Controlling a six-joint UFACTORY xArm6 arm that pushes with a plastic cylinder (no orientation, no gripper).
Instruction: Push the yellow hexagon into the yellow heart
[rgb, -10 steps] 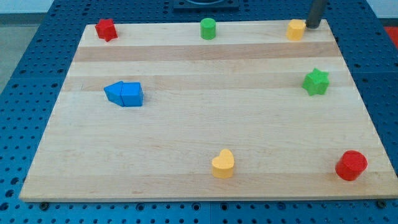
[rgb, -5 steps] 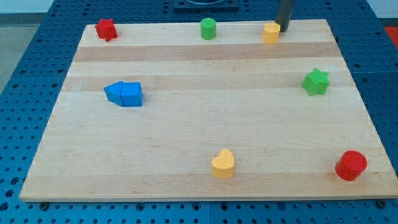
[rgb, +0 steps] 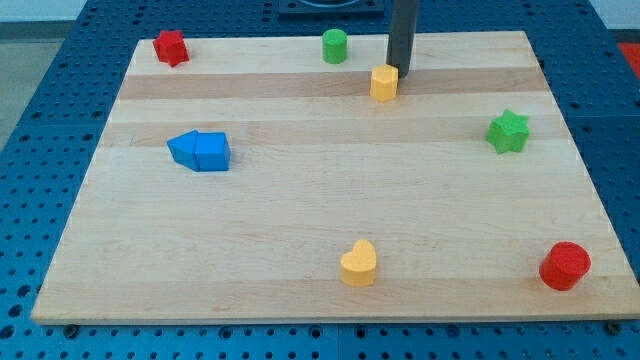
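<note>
The yellow hexagon (rgb: 384, 82) sits near the view's top, a little right of centre. My tip (rgb: 401, 72) touches its upper right side. The yellow heart (rgb: 358, 264) lies near the view's bottom centre, far below the hexagon and slightly to its left.
A green cylinder (rgb: 334, 46) stands left of the hexagon at the top edge. A red star (rgb: 171, 47) is at the top left. Two blue blocks (rgb: 200, 151) lie together at the left. A green star (rgb: 508, 131) is at the right, a red cylinder (rgb: 565, 266) at the bottom right.
My tip has moved left and downward, pushing the yellow hexagon from the top right edge toward the board's top centre. The other blocks have not moved.
</note>
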